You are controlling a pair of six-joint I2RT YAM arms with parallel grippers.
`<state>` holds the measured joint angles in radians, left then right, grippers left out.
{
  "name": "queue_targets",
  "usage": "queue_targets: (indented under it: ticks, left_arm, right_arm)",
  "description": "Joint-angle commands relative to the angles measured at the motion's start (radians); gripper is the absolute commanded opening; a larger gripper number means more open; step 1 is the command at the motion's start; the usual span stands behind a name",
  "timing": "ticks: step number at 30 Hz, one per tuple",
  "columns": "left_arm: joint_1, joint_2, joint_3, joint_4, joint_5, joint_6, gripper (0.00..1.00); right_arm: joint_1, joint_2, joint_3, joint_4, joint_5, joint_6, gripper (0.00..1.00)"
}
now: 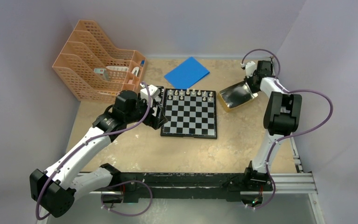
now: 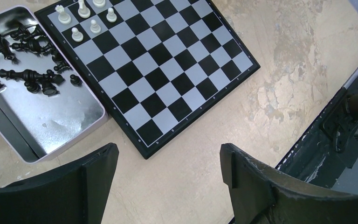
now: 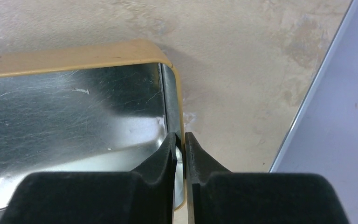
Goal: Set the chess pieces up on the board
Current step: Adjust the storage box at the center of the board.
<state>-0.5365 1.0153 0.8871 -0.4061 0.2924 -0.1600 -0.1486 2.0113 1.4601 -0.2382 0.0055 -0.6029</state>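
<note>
White pieces [image 2: 85, 21] stand on the board [image 2: 168, 60] along its far rows, while the near rows are bare, so the step in hand looks like fetching a black one. The black pieces [image 2: 30, 74] lie in the silver tin [image 2: 56, 116], which sits just beside the board's edge. Most are tumbled on their sides in a tangle at the tin's far end. One pawn [image 2: 75, 80] stands upright and apart from the heap, close to the wall nearest the board. That pawn seems the best first pick, since the jaws can straddle it without catching a neighbour. The approach should come straight down, with one finger kept clear of the tin's wall, and close on the stem rather than the round head. The left gripper [image 2: 168, 151] is released, its jaws spread wide, and hangs over bare desk [image 2: 270, 93] off the board's near corner. The tin lies ahead of it and off to one side, and the black heap is well apart from the fingers. The right gripper [image 3: 180, 140] is clenched on the rim of the gold tin [image 3: 74, 112]. That tin shows no pieces in the part in view and sits on the board's other side.
</note>
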Motion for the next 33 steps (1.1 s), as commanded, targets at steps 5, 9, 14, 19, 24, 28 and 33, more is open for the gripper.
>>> queue_targets:
  ticks: [5, 9, 14, 19, 24, 28, 33]
  left_arm:
    - [0.007, -0.033, 0.011, 0.039, 0.042, 0.022, 0.78]
    - [0.006, -0.035, 0.011, 0.041, 0.062, 0.021, 0.78]
    - [0.006, -0.044, 0.008, 0.038, 0.082, 0.020, 0.77]
    - [0.006, -0.056, 0.005, 0.047, 0.093, 0.017, 0.77]
    - [0.006, -0.058, 0.004, 0.045, 0.107, 0.016, 0.76]
    - [0.006, -0.069, 0.001, 0.043, 0.096, 0.017, 0.76]
    - [0.005, -0.074, 0.000, 0.047, 0.109, 0.014, 0.76]
  right_arm:
    - [-0.041, -0.023, 0.002, 0.065, 0.074, 0.213, 0.06]
    - [-0.041, -0.037, 0.000, 0.055, 0.086, 0.286, 0.07]
    - [-0.043, -0.026, 0.041, 0.016, 0.098, 0.413, 0.10]
    - [-0.042, 0.085, 0.155, -0.192, 0.131, 0.588, 0.11]
    - [-0.054, 0.031, 0.046, -0.126, 0.053, 0.722, 0.10]
    - [-0.061, 0.009, 0.023, -0.138, 0.060, 0.794, 0.09]
    - [-0.077, -0.003, 0.019, -0.194, 0.088, 0.872, 0.08]
